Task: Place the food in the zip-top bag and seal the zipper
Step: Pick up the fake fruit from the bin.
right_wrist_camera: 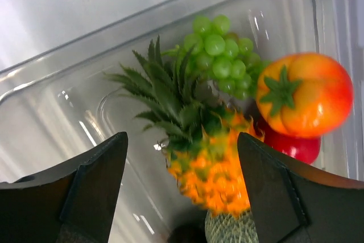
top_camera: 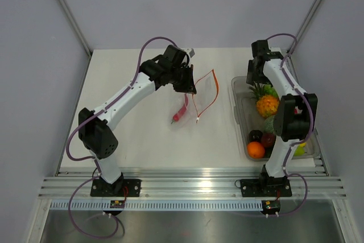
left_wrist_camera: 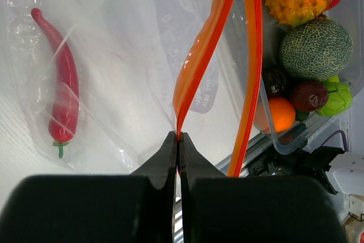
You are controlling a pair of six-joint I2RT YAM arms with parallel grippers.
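The clear zip-top bag (top_camera: 202, 91) hangs open from my left gripper (top_camera: 185, 81), which is shut on one side of its red-orange zipper (left_wrist_camera: 200, 55); the zipper's other side (left_wrist_camera: 254, 55) hangs free. A red chili (left_wrist_camera: 63, 83) lies inside the bag, resting on the table (top_camera: 181, 112). My right gripper (top_camera: 256, 75) is open above the far end of the clear bin (top_camera: 237, 119), its jaws either side of the pineapple (right_wrist_camera: 210, 163) without touching it. Green grapes (right_wrist_camera: 219, 49), a tomato (right_wrist_camera: 301, 95), a red piece (right_wrist_camera: 296, 147) and a melon (right_wrist_camera: 230, 231) lie beside it.
The bin stands at the table's right edge and also holds an orange (top_camera: 256, 149), dark purple pieces (top_camera: 256, 136) and a green piece (left_wrist_camera: 335, 98). Grey walls close in the table on three sides.
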